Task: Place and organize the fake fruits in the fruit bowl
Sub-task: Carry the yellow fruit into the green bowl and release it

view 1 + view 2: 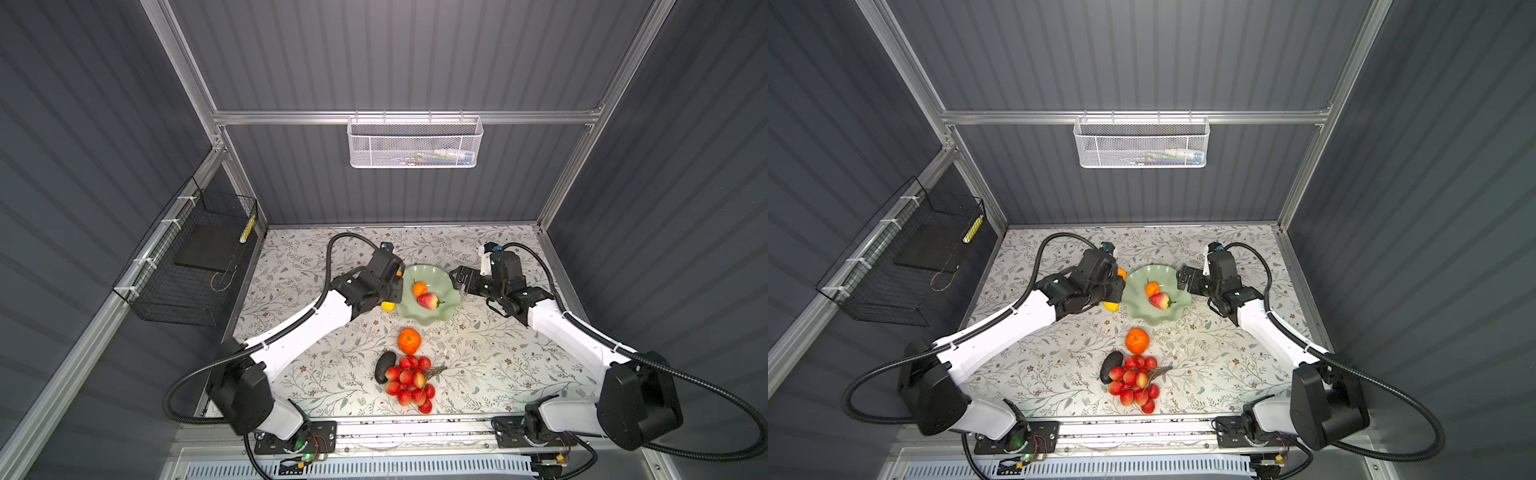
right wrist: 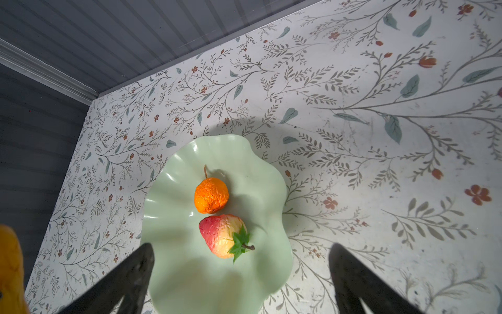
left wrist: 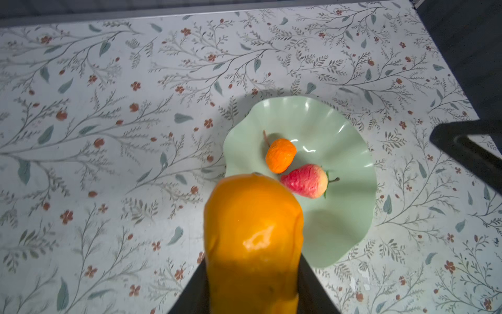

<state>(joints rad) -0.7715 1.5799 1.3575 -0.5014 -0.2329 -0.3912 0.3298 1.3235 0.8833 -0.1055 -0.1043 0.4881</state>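
1. Step in hand: the left end effector (image 3: 254, 284) is clamped on the long yellow-orange plastic fruit (image 3: 254, 239). It is just beside the pale mint-green shallow bowl with a wavy rim (image 1: 430, 319), on the side facing the left arm. The fruit is clear of the floral-patterned desk (image 1: 316, 374).
2. Already inside the bowl, near its middle, are the small crinkled orange (image 1: 419, 288) and the red-and-cream plastic strawberry (image 1: 428, 301), close together.
3. Outside the bowl, on the side toward the arm bases, the large orange (image 1: 409, 340) lies near it. The dark pebbled avocado (image 1: 385, 367) and the bunch of red-yellow cherries (image 1: 411, 384) lie side by side farther off.
4. The right end effector (image 2: 241, 274) stands wide open and empty at the bowl's opposite edge.
5. Next move, as I judge it: carry the long fruit over the rim and lay it in the bare part of the bowl beside the two fruits. It should be released low, so it neither rolls nor knocks them. Three items would then be left to fetch.
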